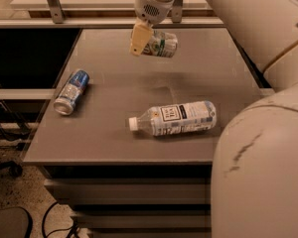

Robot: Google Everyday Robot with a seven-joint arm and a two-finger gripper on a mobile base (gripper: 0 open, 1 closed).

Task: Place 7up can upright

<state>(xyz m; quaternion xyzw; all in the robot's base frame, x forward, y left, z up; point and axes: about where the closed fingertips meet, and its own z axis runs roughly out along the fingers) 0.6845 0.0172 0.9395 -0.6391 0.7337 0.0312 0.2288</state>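
Note:
The 7up can [163,44], silvery-white with green markings, lies on its side in the air above the far middle of the grey table [114,133]. My gripper [148,43] reaches down from the top of the view and is shut on the can's left end. One tan finger [138,39] shows in front of the can; the other is hidden behind it. A faint shadow lies on the table below the can.
A blue-and-silver can [72,91] lies on its side near the table's left edge. A clear plastic bottle with a white label [174,118] lies on its side at the front middle. My arm's large white body [258,167] fills the right side.

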